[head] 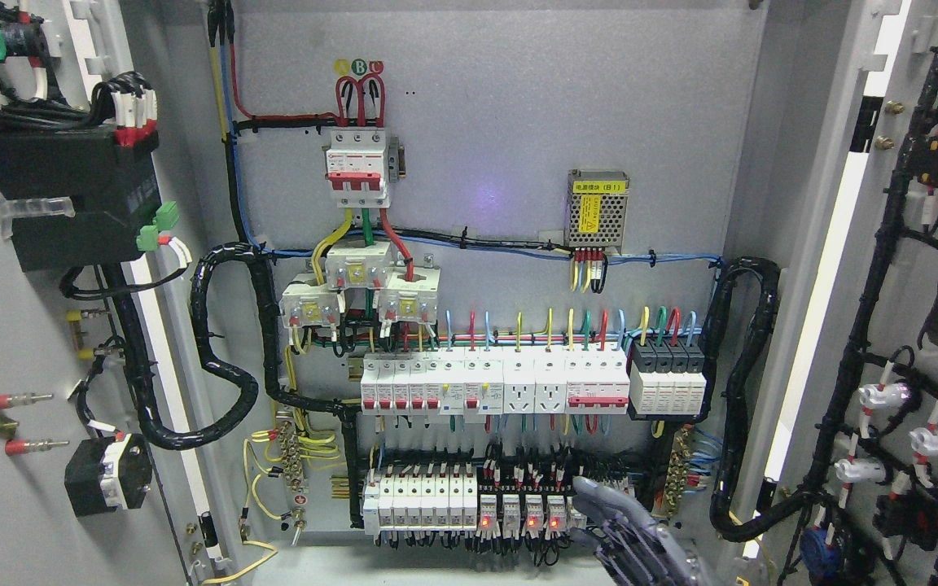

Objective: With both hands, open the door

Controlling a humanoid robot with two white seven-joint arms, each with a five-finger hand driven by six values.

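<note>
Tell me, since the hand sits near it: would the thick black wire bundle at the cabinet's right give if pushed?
The black wire bundle probably flexes somewhat, since it hangs in loose curves. Its wrapped thickness suggests springy stiffness. The hand is apart from it.

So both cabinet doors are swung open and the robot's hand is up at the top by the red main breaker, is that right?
Not quite. Both doors, the left door and the right door, are open, but the head view shows the hand at the bottom, by the lowest row of relays, well below the main breaker.

Grey metal back panel (pixel 518 106) fills the view, evenly lit, with a faint purple glare spot (pixel 487 198) (mid panel). Bright white light strips (pixel 823 268) run down the right side. No floor visible.
</note>
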